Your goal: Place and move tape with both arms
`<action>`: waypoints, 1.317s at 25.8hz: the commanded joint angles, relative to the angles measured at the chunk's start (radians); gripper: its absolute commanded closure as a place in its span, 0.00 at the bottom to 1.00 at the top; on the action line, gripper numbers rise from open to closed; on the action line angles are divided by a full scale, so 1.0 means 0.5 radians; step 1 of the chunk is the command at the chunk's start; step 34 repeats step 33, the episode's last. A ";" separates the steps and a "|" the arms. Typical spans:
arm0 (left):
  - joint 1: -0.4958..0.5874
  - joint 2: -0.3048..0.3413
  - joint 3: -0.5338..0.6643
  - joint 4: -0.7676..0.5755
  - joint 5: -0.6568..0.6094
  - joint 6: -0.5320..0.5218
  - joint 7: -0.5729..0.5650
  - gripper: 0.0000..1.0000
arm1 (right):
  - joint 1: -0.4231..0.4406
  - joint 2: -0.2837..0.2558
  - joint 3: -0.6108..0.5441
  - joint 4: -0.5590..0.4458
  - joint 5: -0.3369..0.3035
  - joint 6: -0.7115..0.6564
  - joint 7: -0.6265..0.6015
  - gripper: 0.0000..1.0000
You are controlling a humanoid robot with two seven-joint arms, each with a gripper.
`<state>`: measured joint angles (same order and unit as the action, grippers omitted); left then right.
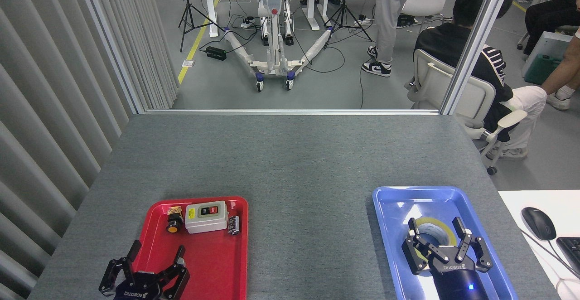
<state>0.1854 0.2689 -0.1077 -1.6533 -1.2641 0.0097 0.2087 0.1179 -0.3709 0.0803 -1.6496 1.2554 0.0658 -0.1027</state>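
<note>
Down at the near left edge, our left black multi-fingered gripper point(149, 263) hovers over the near left corner of the shallow red plastic tray point(206, 268), wrist out of view below, fingers spread wide and pointing away from us, holding nothing. Beyond those fingertips, at the tray's far end, sit a small black-and-orange push button point(172, 223), a grey switch box with red and black buttons point(206, 216) and a small metal part point(234, 225).

Rightward, over the glossy blue plastic tray point(394, 209), our right black gripper point(437, 239) reaches forward with its fingers splayed apart. The wide roll of translucent yellow packing tape point(436, 224) lies flat in this tray, just under and between those fingertips; we cannot tell whether they touch it.
</note>
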 commanded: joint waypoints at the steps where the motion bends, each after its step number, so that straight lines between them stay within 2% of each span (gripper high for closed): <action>1: 0.000 -0.001 0.004 0.002 0.025 -0.013 -0.003 0.01 | 0.148 0.110 -0.065 -0.026 0.066 -0.034 -0.095 0.01; 9: -0.003 -0.026 0.053 0.009 0.055 -0.004 -0.009 0.01 | 0.313 0.180 -0.069 -0.085 0.072 0.049 -0.092 0.01; 34: 0.003 -0.026 0.041 0.015 0.074 -0.013 -0.013 0.01 | 0.335 0.162 -0.038 -0.112 0.075 0.111 -0.086 0.00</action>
